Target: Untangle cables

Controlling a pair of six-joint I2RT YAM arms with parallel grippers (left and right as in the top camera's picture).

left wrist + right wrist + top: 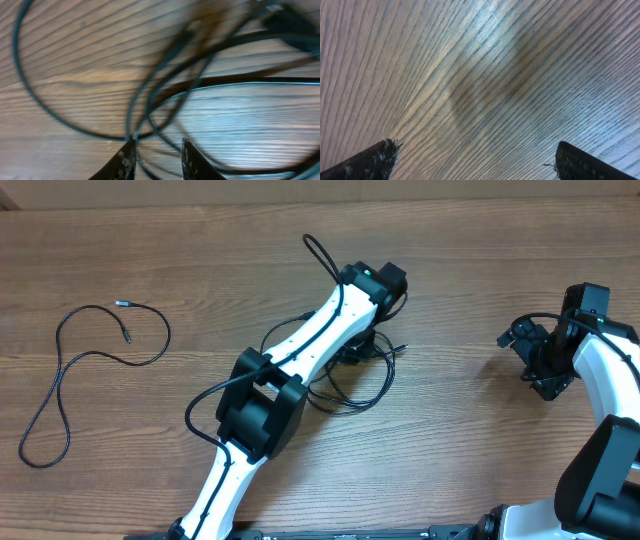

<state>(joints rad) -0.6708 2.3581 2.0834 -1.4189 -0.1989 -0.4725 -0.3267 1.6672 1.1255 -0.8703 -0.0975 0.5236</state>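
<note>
PROGRESS: partly done | DONE: one cable (pixel 95 365) is laid out alone at the left of the worktop (pixel 480 260) | LEFT: tangled cables (pixel 352 385) at centre are yet to be separated | left fingers (pixel 125 162): slightly parted, strands lying below, no grip seen | right fingers (pixel 370 162): spread wide, nothing held

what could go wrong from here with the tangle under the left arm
1. The left gripper hovers over the tangled cables, jaws slightly apart with strands running below them. Gripping there may snag a loop and drag the whole bundle along.
2. The right gripper hangs open over bare table, away from the tangle, so nothing would anchor the bundle against a pull.
</note>
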